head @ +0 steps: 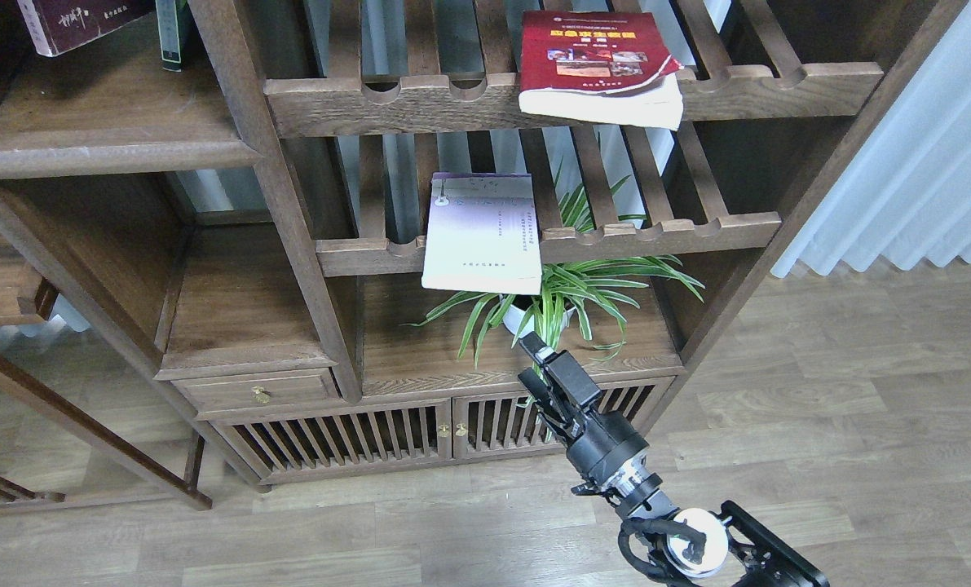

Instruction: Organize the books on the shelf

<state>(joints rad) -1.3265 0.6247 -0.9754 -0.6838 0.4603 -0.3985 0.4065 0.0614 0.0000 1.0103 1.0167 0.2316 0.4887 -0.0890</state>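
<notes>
Right gripper (538,363) — fingers slightly apart, holding nothing — points up toward the lavender book (483,232). That book lies flat above and slightly left, its long axis running front to back, its near end overhanging the lower slatted rack (656,232). The red book (599,69) overhangs the upper rack; the maroon book (77,20) is held above the shelf (102,151), far left. Left arm unseen. A potted plant (562,297) crowds the approach.

Three paperbacks — maroon (73,23), red (601,69), lavender (483,234); one potted plant (562,297); possibly one green-spined book (172,34).
</notes>
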